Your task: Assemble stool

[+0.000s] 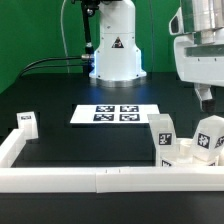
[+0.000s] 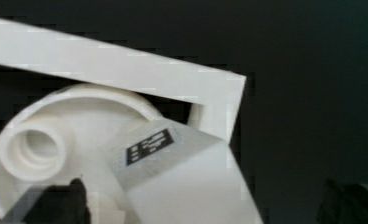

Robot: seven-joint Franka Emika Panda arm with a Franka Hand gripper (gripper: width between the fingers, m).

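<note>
In the wrist view the round white seat disc (image 2: pixel 48 150) lies in the corner of the border rail (image 2: pixel 199 80), and one round socket hole in it shows. A chunky white leg (image 2: pixel 163 150) with a black-and-white tag lies across it. My gripper (image 2: pixel 207 205) is open above them, with a dark finger at each side of the leg and a gap on one side. In the exterior view the gripper (image 1: pixel 205 97) hangs above two tagged legs (image 1: pixel 160 135) (image 1: pixel 209 140) at the exterior view's right. The seat is mostly hidden there.
The marker board (image 1: pixel 117 114) lies in the middle of the black table. The long white border rail (image 1: pixel 90 178) runs along the front and up the exterior view's left, ending in a tagged block (image 1: pixel 25 122). The robot base (image 1: pixel 115 50) stands behind.
</note>
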